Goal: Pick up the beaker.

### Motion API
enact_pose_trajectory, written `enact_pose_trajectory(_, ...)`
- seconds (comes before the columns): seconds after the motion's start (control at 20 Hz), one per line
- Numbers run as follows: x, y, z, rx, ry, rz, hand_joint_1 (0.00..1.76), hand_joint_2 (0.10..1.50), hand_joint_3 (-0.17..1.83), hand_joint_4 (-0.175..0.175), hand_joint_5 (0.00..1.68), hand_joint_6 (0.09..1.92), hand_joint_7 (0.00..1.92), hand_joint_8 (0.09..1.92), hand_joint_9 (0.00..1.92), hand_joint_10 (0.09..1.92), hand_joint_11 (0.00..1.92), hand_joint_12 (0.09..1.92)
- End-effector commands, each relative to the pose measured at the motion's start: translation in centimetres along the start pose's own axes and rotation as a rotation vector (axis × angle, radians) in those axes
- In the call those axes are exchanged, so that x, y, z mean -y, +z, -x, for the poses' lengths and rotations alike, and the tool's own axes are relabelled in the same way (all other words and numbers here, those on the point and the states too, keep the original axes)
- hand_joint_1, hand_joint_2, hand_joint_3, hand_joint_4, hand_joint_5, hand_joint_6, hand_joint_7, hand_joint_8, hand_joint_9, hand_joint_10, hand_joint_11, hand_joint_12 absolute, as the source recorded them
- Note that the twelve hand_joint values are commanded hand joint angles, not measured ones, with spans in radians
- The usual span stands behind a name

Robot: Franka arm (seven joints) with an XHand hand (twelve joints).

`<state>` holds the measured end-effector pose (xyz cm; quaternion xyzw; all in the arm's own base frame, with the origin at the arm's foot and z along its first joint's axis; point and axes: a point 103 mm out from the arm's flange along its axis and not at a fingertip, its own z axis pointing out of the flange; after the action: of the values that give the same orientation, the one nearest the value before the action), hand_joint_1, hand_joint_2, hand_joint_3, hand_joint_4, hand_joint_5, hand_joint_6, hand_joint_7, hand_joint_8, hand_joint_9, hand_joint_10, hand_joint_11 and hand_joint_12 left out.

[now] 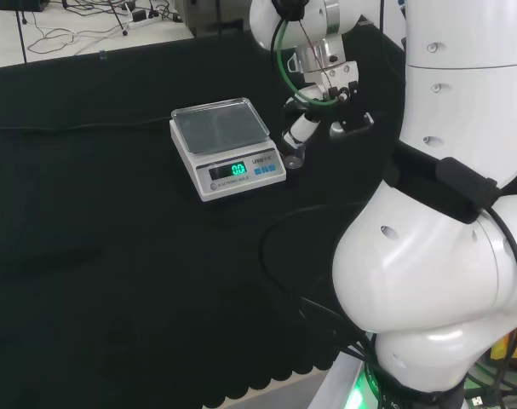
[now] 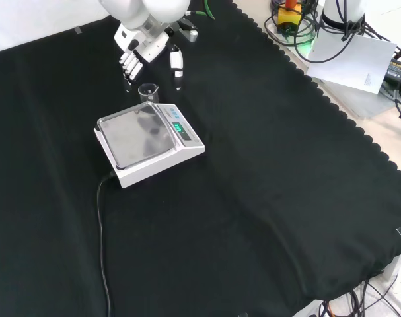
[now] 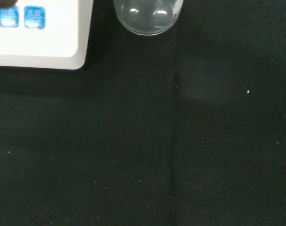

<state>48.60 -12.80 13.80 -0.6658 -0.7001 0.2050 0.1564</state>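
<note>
We see the beaker (image 2: 148, 92), a small clear glass, standing upright on the black cloth (image 2: 266, 198) just beside the scale (image 2: 149, 142), at about twelve o'clock from the weighing pan in the front view. In the head view it sits at three o'clock from the scale's display, by the corner (image 1: 293, 159). The hand (image 2: 131, 63) hangs just above and beyond it, at eleven o'clock from the beaker in the front view, with its fingers relaxed and spread and the thumb (image 2: 177, 64) out at one o'clock; it holds nothing.

We judge the step to be the approach. To do it well, we would lower the hand so fingers and thumb pass either side of the glass wall, keeping clear of the scale's edge, and close only once the beaker sits between them. A knock could tip the beaker against the scale.
</note>
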Motion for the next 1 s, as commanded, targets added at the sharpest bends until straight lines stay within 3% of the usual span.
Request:
enact_pose_trajectory(0.05, -0.4, 0.1, 0.7, -0.014, 0.006, 0.014, 0.57, 0.74, 0.07, -0.039, 0.27, 0.21, 0.13, 0.72, 0.14, 0.92, 0.0, 1.47)
enact_pose_trajectory(1.0, -2.8, 1.3, 0.2, -0.007, -0.008, 0.006, 0.62, 0.78, 0.09, -0.033, 0.4, 0.27, 0.29, 0.73, 0.38, 0.85, 0.09, 1.49)
